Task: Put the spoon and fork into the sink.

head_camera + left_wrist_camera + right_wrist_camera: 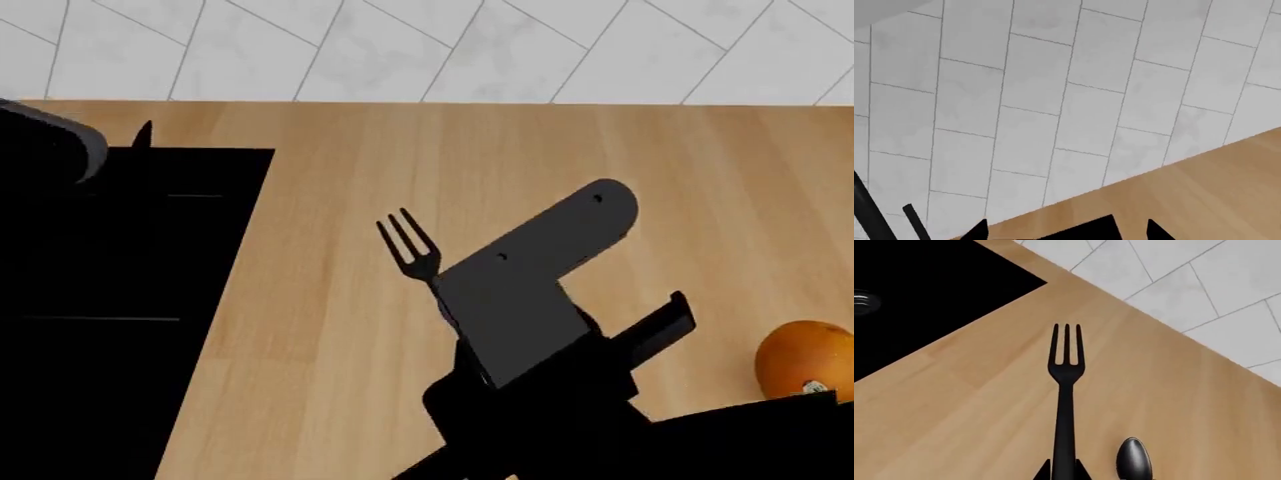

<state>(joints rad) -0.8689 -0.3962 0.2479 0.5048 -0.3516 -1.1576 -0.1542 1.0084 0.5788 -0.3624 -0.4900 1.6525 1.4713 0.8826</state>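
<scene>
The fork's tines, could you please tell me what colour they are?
Dark, almost black; the fork shows best in the right wrist view.

This is a kitchen, rendered in simulation. A light wooden countertop (400, 380) runs up to a wall of white marbled tiles with thin grey grout lines (1054, 100) along its far edge. A large black rectangular recessed sink (120, 300) is set into the countertop at its left side. A slim dark metal fork (1065, 390) is held in the right gripper, and a round orange fruit (801, 358) lies on the wood.
</scene>
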